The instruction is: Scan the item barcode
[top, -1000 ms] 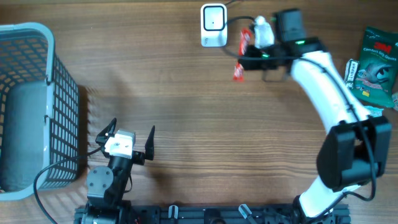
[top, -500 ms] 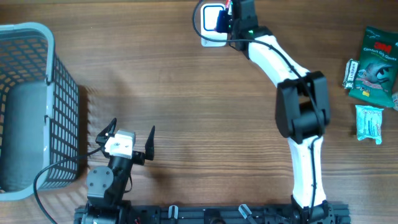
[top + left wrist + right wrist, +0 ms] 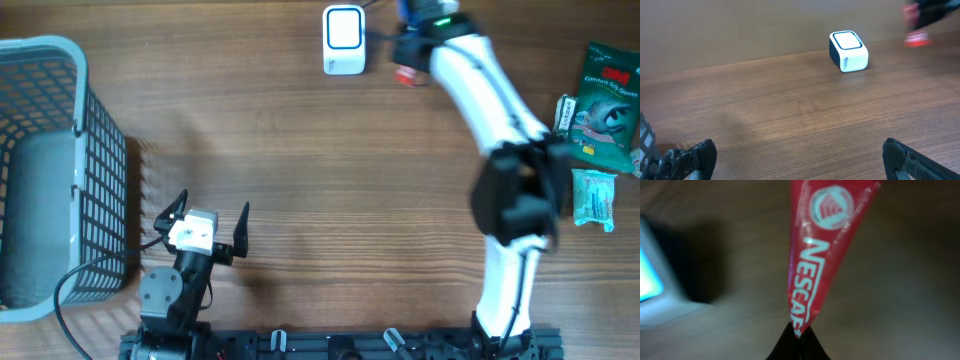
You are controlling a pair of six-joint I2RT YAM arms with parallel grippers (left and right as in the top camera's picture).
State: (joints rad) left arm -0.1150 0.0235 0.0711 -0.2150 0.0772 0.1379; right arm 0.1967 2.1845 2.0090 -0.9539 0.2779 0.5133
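My right gripper is shut on the lower tip of a red Nescafe sachet, which rises out of the pinched jaws. From overhead the sachet hangs just right of the white barcode scanner at the table's far edge, under the right gripper. The scanner's blue-lit face shows at the left edge of the right wrist view. In the left wrist view the scanner stands far ahead and the sachet is a red blur. My left gripper rests open and empty near the front edge.
A grey mesh basket stands at the left. A green packet and a small pale packet lie at the right edge, beside the right arm's elbow.
The right arm swung the sachet left over the scanner's face, then back to just right of it. The left arm has not moved.
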